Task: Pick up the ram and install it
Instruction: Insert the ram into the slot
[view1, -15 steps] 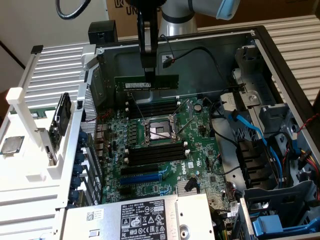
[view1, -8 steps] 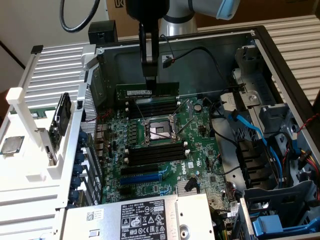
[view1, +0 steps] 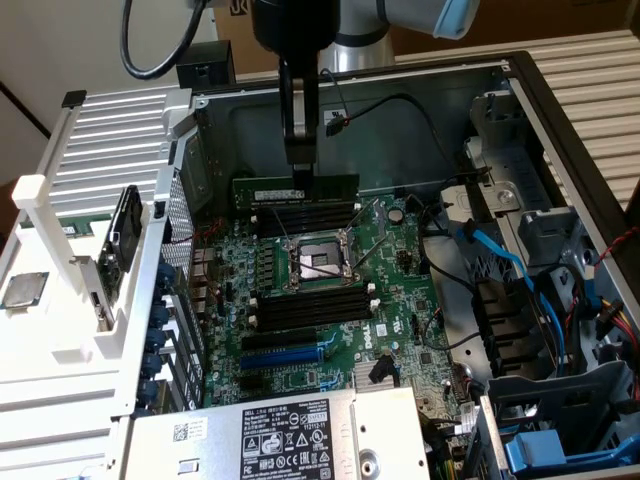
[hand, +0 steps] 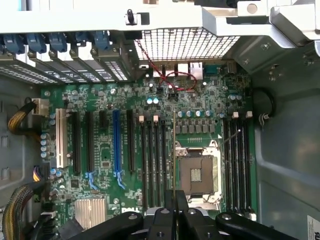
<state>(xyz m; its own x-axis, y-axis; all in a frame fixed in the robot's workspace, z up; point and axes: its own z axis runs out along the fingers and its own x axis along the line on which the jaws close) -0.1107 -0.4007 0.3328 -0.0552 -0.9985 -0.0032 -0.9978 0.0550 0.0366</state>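
The ram (view1: 335, 188) is a long green stick with a white label strip. It hangs level above the motherboard, and my gripper (view1: 300, 168) is shut on its middle from above. In the exterior view it lies just over the far bank of black slots (view1: 305, 215), beyond the CPU socket (view1: 318, 262). It does not look seated in any slot. In the wrist view the ram (hand: 174, 150) shows edge-on as a thin line. It runs out from my gripper (hand: 175, 206) between a bank of black slots (hand: 152, 160) and the socket (hand: 197, 172).
A second bank of black slots (view1: 310, 308) lies on the near side of the socket, with the blue slot (view1: 285, 355) nearer still. Blue and black cables (view1: 490, 250) and drive bays crowd the exterior view's right. The power supply (view1: 270, 430) sits in front.
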